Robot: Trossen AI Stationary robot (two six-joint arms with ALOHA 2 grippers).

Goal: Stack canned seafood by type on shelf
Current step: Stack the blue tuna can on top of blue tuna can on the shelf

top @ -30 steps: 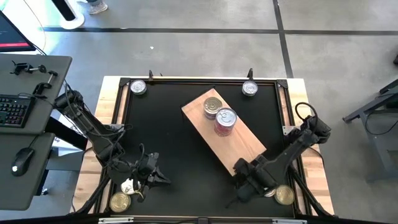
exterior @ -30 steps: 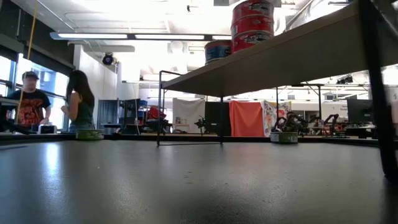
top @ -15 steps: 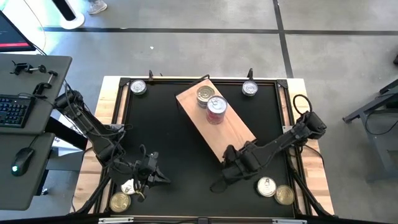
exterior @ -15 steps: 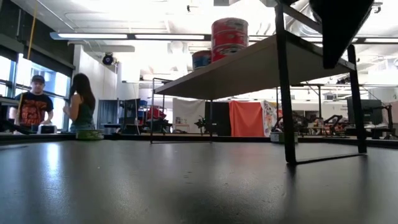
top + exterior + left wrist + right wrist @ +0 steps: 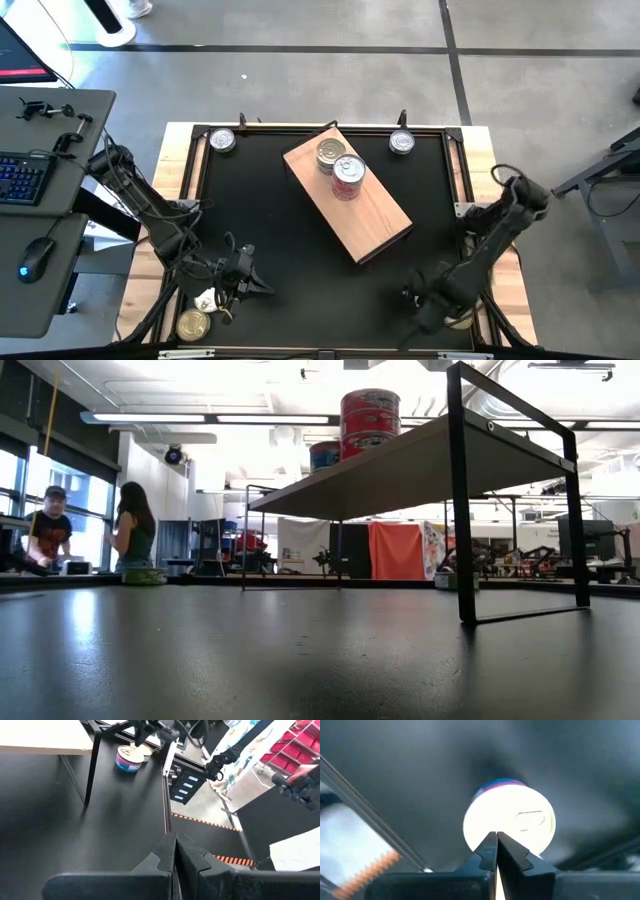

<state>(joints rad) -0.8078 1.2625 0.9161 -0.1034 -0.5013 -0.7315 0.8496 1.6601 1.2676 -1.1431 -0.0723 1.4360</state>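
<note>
Both pincers are squeezed tight shut, and neither one holds anything.

Starting at the left, the left gripper [image 5: 262, 287] sits low over the near left part of the black table [image 5: 250, 210]. In its own wrist view its two dark fingers [image 5: 170, 851] press flat together. Just beside it, at the near left corner, lie two tins: a pale one [image 5: 206, 299] and a gold one [image 5: 192, 324]. Another silver tin [image 5: 222, 140] rests at the far left corner.

In the middle stands the wooden shelf [image 5: 372, 215], turned at a slant. From the low view it is a board up on thin black legs [image 5: 462, 500]. Two piles of tins sit on its far end. One pile has a gold lid [image 5: 331, 152], and from the low view its side looks blue [image 5: 324, 455]. Right next to it is a taller pile with red sides [image 5: 348, 176], three tins high in the low view [image 5: 369, 422].

A silver tin [image 5: 402, 142] sits at the far right corner of the table.

On the right, the right gripper [image 5: 432, 300] hangs at the near right corner. Its shut fingers [image 5: 492, 851] point down at a tin with a bright silver lid [image 5: 512, 817], right under the tips. I cannot tell if they touch it. A gold tin [image 5: 463, 318] peeks out from under that arm.

Far back in the room, two people [image 5: 85, 530] stand by a window.
</note>
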